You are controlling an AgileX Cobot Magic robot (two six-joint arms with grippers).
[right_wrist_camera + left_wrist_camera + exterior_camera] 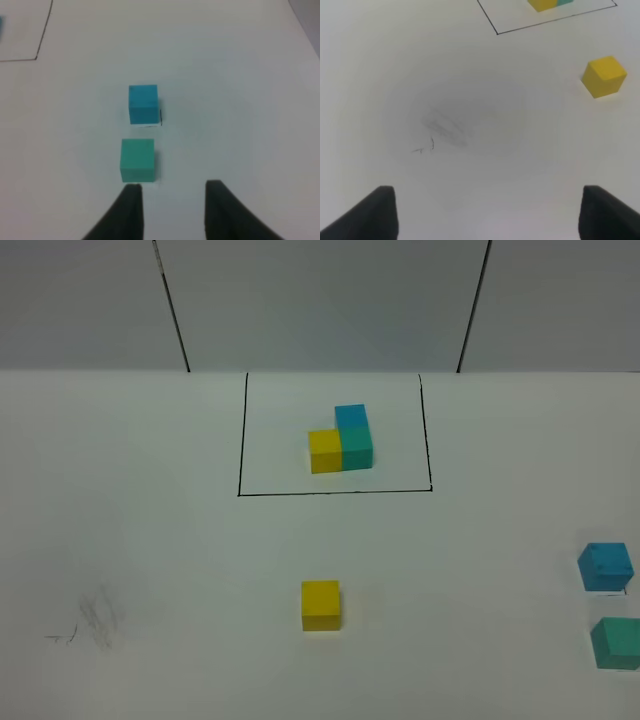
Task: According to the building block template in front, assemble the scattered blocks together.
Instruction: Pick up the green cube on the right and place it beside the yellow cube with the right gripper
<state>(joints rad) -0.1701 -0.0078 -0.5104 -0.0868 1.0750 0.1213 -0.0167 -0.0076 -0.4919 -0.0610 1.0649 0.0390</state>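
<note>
The building block template (340, 440) is a joined yellow, teal-green and sky-blue trio inside a black drawn rectangle at the back middle. The scattered yellow cube (320, 605) sits alone in the front middle and also shows in the left wrist view (604, 76). The sky-blue cube (605, 567) and teal-green cube (616, 643) sit at the right edge. My left gripper (495, 215) is open and empty above bare table, well away from the yellow cube. My right gripper (172, 210) is open and empty, just short of the teal-green cube (137, 160), with the sky-blue cube (143, 103) beyond it. Neither gripper shows in the exterior view.
The white table (150, 540) has faint pencil scribbles (90, 625) at the front left, also in the left wrist view (432, 145). A grey wall with dark seams (172, 305) stands behind the table. The template's frame corner (37, 57) shows in the right wrist view.
</note>
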